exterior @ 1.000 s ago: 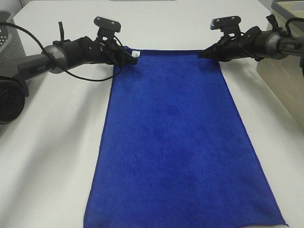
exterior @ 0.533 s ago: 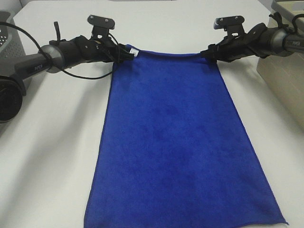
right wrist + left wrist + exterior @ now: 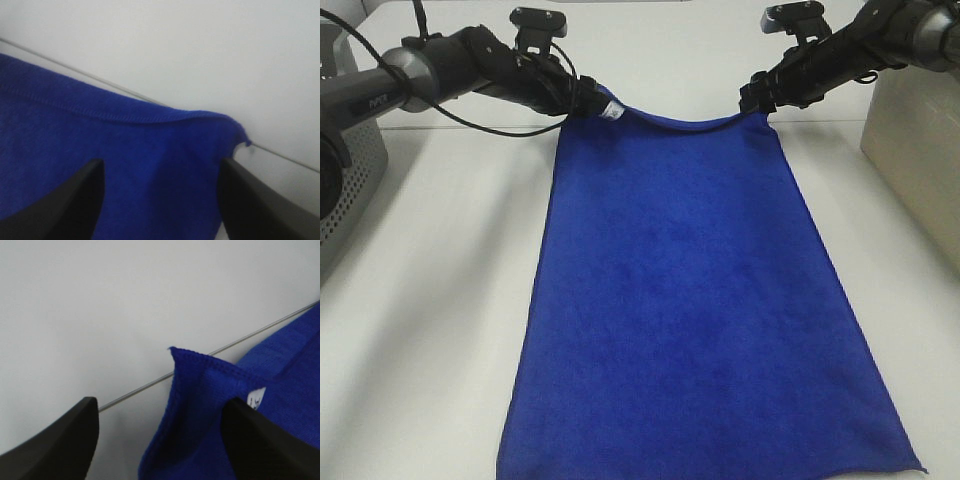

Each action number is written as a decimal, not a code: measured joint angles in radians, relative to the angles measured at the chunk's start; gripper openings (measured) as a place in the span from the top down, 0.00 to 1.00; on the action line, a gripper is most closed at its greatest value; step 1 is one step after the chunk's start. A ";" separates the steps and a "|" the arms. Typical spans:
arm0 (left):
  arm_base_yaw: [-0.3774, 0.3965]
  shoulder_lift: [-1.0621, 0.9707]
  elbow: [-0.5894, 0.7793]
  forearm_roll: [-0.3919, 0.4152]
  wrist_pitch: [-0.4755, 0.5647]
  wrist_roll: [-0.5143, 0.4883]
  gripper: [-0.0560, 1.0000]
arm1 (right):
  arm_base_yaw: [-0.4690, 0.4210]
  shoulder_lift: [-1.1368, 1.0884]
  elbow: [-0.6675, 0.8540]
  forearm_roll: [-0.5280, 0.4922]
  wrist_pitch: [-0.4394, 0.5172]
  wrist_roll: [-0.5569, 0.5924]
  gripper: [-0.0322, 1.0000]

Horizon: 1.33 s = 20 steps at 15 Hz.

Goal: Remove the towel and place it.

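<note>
exterior high view: the towel (image 3: 700, 300) lies spread along the white table (image 3: 430, 300), its long sides running from the near edge of the picture to the far part of the table. most of the cloth is flat; the two far corners are drawn up a little, and the far hem sags between them. the left gripper (image 3: 588, 103) is at the far left corner, just beside the small white tag (image 3: 614, 113), and the right gripper (image 3: 754, 97) is at the far right corner. a perforated grey bin (image 3: 345, 190) stands at the left edge of the table and a beige box (image 3: 915, 130) at the right edge

in the left wrist view the black fingers (image 3: 52, 445) stand wide apart. the peaked towel corner with its tag rests against one of them, with a clear gap to the other, so this gripper is open and clamps nothing. in the right wrist view the fingers (image 3: 55, 200) are likewise spread wide, with the stitched hem and the far right corner of the cloth lying loose between them; this gripper is open too, not pinching the fabric. a thin seam line in the table runs behind the cloth in both wrist views
</note>
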 joint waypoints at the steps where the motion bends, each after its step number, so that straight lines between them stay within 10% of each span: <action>1: 0.000 -0.022 0.000 0.037 0.029 -0.028 0.33 | 0.000 0.000 -0.026 -0.009 0.073 0.000 0.35; 5: 0.000 -0.107 -0.001 0.266 0.121 -0.184 0.33 | 0.000 0.000 -0.135 -0.061 0.329 0.032 0.35; 11: 0.000 -0.139 -0.001 0.318 0.167 -0.286 0.30 | 0.000 -0.022 -0.211 -0.179 0.614 0.185 0.35; 16: 0.000 -0.282 -0.001 0.451 0.565 -0.454 0.22 | 0.000 -0.182 -0.214 -0.220 0.634 0.405 0.30; 20: 0.021 -0.381 -0.004 0.537 0.682 -0.504 0.13 | 0.000 -0.326 -0.214 -0.297 0.636 0.557 0.22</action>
